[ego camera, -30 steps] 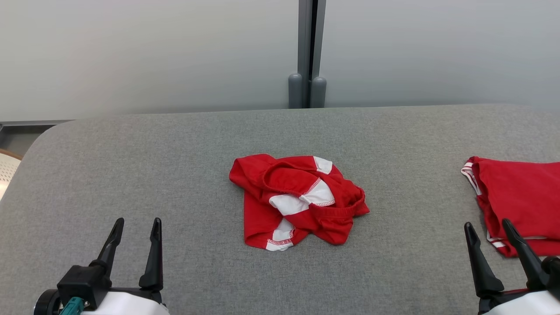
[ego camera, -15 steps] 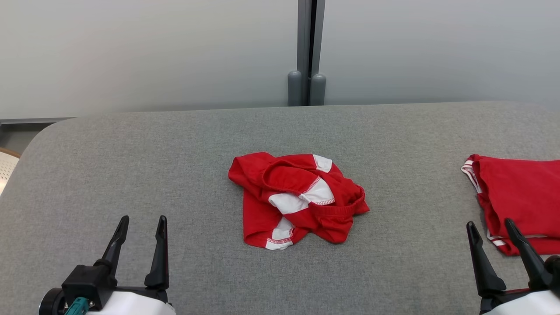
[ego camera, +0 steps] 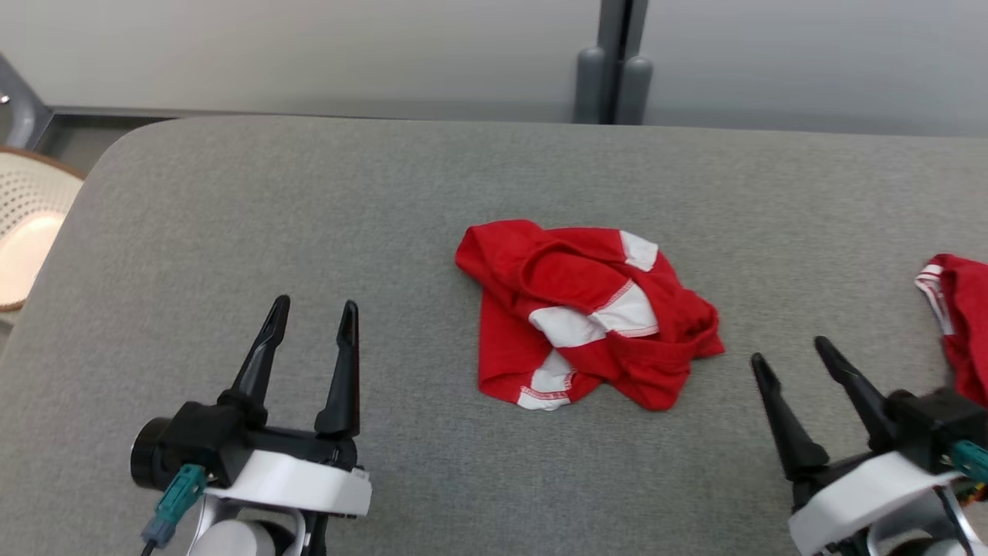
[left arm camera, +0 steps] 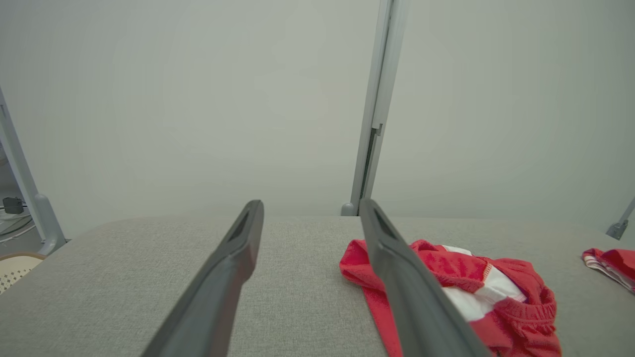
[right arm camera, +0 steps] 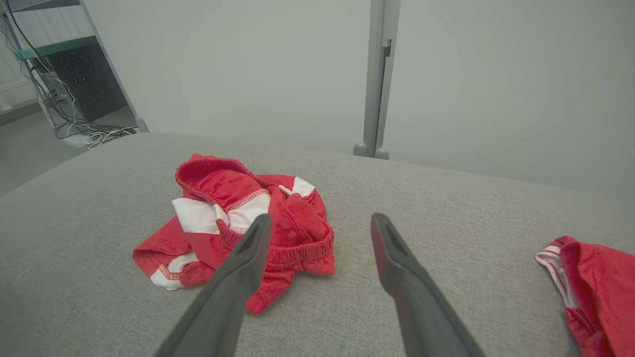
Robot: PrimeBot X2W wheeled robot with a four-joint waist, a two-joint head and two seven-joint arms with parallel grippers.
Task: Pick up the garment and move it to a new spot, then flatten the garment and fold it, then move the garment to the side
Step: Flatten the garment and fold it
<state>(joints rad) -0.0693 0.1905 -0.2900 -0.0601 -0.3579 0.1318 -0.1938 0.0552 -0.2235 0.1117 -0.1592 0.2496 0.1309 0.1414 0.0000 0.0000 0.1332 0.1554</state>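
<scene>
As garment (ego camera: 587, 313) lies crumpled, left tool (ego camera: 315, 303) splayed forward, right tool (ego camera: 789, 349) likewise

We see the garment (ego camera: 587, 309) in bright red, broken by plain white panels. Where white meets red, the seams carry a line of red-and-white stitching. The table (ego camera: 309, 216) under it is a flecked mid grey with an even woven look all over. At the right edge we find a second garment (ego camera: 965, 324) in the same red, trimmed with thin white stripes along its border. The left gripper (ego camera: 316, 301) and right gripper (ego camera: 788, 348) have black fingers (ego camera: 340, 371) and black bodies on glossy white wrist shells (ego camera: 293, 483). We note a teal plug (ego camera: 174, 498) at the left wrist. The wall (ego camera: 309, 46) is pale grey-white and the post (ego camera: 615, 46) a darker grey. The basket (ego camera: 31, 224) is cream, dotted with small holes and rimmed in brown.
</scene>
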